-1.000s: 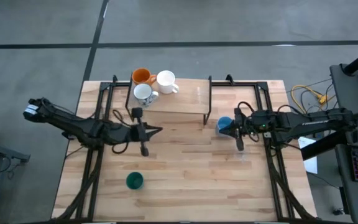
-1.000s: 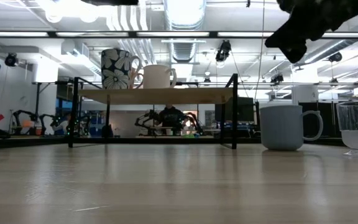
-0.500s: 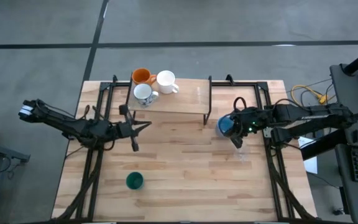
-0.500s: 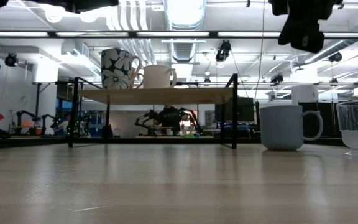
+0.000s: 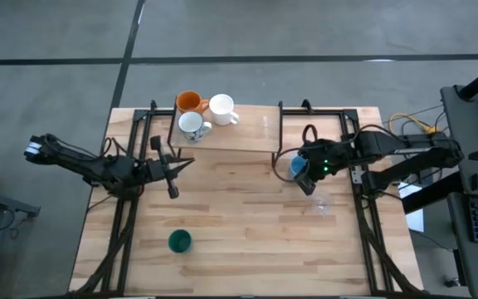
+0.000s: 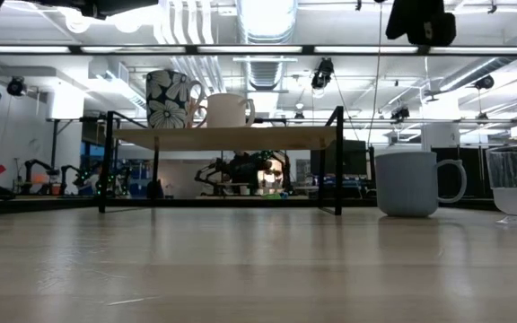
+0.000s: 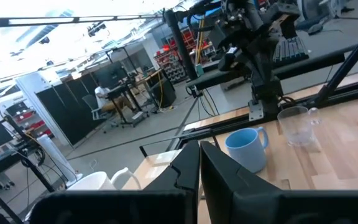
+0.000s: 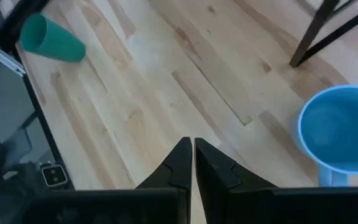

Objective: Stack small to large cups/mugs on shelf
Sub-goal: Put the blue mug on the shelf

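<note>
Here, upright light blue mug [image 5: 298, 167], mouth up, beneath the closed, empty right tool [image 5: 309, 187].

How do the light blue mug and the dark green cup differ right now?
The light blue mug has a handle and stands by the shelf's right legs; the dark green cup has no visible handle and stands alone near the table's front. Both are upright, on the tabletop, not yet shelved.

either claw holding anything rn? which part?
Nothing held. Left claw and right claw are both shut and empty, above the table.
</note>
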